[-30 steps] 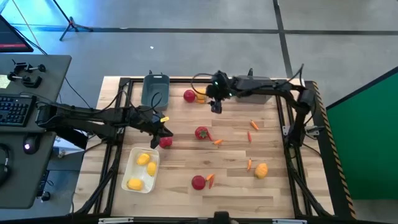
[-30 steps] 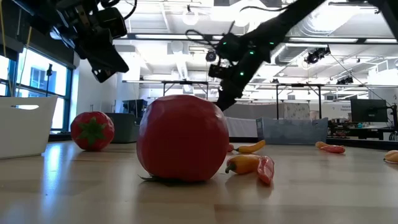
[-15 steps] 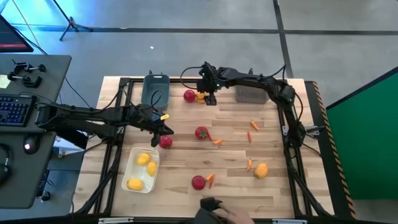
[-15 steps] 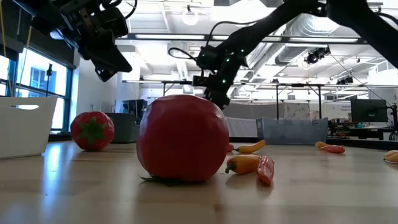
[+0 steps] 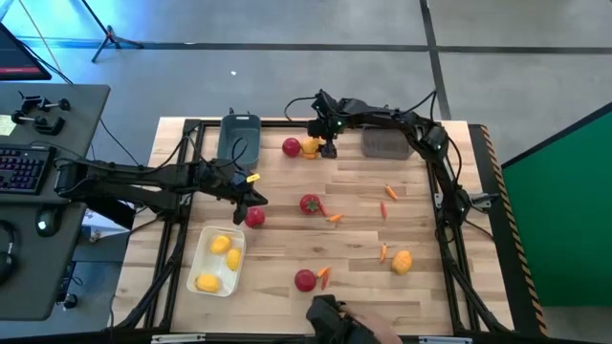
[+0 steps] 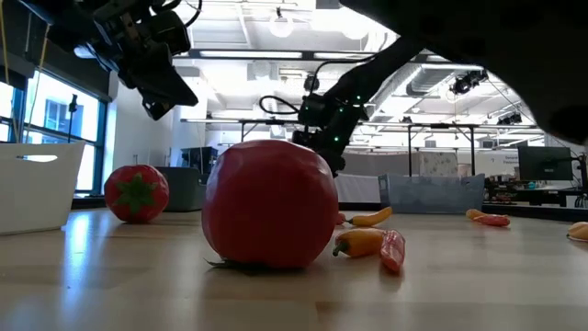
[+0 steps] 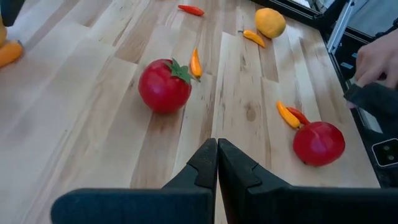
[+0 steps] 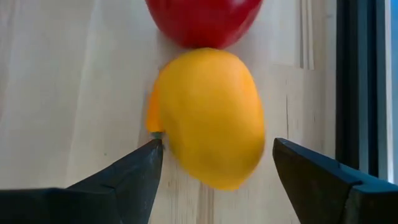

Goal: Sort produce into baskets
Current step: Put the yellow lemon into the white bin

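Note:
My right gripper (image 5: 326, 148) (image 8: 217, 147) is open at the table's far side, low over a yellow lemon (image 5: 309, 146) (image 8: 210, 118) that lies against a red tomato (image 5: 291, 146) (image 8: 204, 18). Its fingers stand on either side of the lemon; I cannot tell whether one fingertip (image 8: 149, 155) touches it. My left gripper (image 5: 254, 199) (image 7: 217, 150) is shut and empty, raised above another tomato (image 5: 254, 218) (image 6: 136, 193). Three lemons lie in the white tray (image 5: 203, 250). More tomatoes (image 5: 310, 204) (image 5: 305, 279), a lemon (image 5: 402, 262) and small orange pepper pieces (image 5: 390, 191) lie on the table.
The dark blue-grey bin (image 5: 238, 139) stands at the far left and the smoky grey bin (image 5: 387, 143) at the far right, beside my right arm. A person's hand (image 5: 335, 320) (image 7: 379, 62) reaches in at the near edge, close to the near tomato.
My right gripper has gone toward the table's far left and down, and its fingers now stand around the lemon beside the far tomato. A person's hand has come in over the near edge.

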Robot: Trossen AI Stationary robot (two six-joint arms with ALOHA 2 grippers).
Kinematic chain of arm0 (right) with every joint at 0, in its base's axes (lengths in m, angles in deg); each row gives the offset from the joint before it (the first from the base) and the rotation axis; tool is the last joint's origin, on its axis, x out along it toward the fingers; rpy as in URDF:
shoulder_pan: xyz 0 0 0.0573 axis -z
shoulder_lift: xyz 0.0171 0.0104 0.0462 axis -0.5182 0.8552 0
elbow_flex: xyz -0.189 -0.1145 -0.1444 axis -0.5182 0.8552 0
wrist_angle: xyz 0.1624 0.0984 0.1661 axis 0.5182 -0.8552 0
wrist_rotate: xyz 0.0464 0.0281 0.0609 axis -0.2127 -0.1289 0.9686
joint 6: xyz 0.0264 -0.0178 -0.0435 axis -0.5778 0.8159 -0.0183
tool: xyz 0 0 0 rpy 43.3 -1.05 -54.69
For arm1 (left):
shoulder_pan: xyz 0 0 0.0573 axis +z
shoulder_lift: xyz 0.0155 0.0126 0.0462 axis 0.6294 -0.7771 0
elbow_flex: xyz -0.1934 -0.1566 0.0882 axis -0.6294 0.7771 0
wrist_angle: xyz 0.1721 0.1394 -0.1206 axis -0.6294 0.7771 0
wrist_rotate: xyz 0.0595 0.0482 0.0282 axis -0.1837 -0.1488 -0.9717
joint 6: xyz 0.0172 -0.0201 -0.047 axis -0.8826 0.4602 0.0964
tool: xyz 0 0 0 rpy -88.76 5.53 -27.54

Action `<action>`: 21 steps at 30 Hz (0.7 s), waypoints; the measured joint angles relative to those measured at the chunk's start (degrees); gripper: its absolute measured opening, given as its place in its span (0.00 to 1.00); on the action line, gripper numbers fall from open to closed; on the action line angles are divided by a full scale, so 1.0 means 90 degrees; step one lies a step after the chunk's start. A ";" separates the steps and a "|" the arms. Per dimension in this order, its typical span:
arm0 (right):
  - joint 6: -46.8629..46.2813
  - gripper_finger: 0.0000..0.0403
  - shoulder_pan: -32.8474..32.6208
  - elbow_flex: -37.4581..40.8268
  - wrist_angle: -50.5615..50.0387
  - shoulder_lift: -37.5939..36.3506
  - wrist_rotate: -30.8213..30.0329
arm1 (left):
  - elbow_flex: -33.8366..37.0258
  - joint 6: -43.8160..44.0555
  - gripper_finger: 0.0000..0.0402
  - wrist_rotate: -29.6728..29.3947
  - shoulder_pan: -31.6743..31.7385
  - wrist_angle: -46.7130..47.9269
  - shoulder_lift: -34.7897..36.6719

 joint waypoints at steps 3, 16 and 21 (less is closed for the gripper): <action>-0.0075 0.67 0.0042 -0.0002 -0.0001 -0.0005 0.0011 | 0.0000 -0.0103 0.00 -0.0004 0.0067 -0.0023 0.0000; -0.0481 0.20 0.0111 0.0085 -0.0468 -0.0128 0.0010 | 0.0000 -0.0256 0.00 -0.0571 0.0354 -0.0747 0.0000; -0.0511 0.07 0.0127 0.0083 -0.0604 -0.0491 0.0066 | 0.0005 -0.0157 0.00 -0.1265 0.0350 -0.0985 -0.0044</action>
